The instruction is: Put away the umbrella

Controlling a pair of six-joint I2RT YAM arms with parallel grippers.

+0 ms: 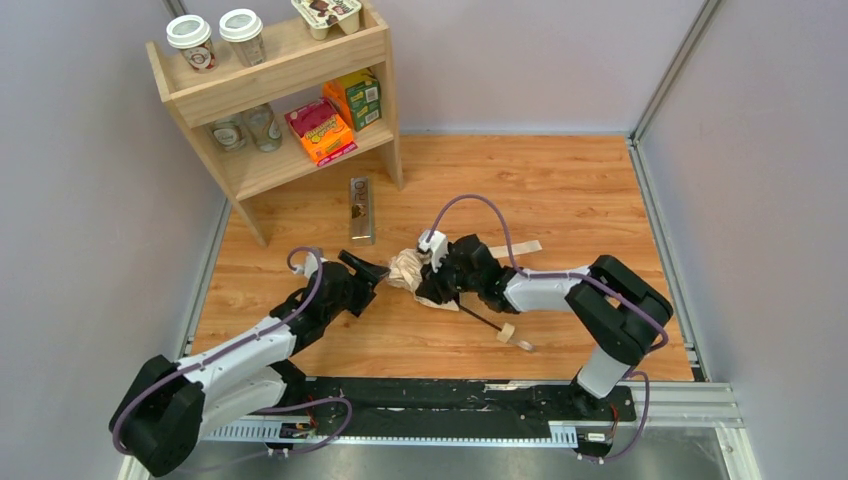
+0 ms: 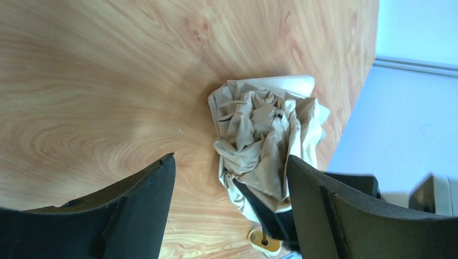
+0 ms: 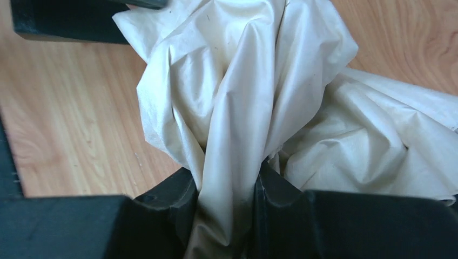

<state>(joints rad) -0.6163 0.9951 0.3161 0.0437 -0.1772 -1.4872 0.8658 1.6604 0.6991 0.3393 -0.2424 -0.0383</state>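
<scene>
Item: the umbrella (image 1: 408, 268), lying on the tabletop (image 1: 570, 190) in front of the wooden shelf (image 1: 300, 165) and off toward its right, well apart from it. The canopy is bunching into a crumpled beige wad at the end nearer the shelf, while the black shaft (image 1: 481, 319) and wooden knob handle (image 1: 507, 333) are trailing away from the shelf toward my bases. Right jaws: I am clenching them on a twisted fold of canopy fabric, by my judgement to gather the loose cloth in around the shaft. Left jaws: I am holding them parted and empty on the shelf side of the wad, just beside it, probably poised to pin or take the bundle. Also present: a pale strip (image 1: 520, 247) is lying flat, farther from the shelf than the wad; I cannot tell whether it belongs to the umbrella.
</scene>
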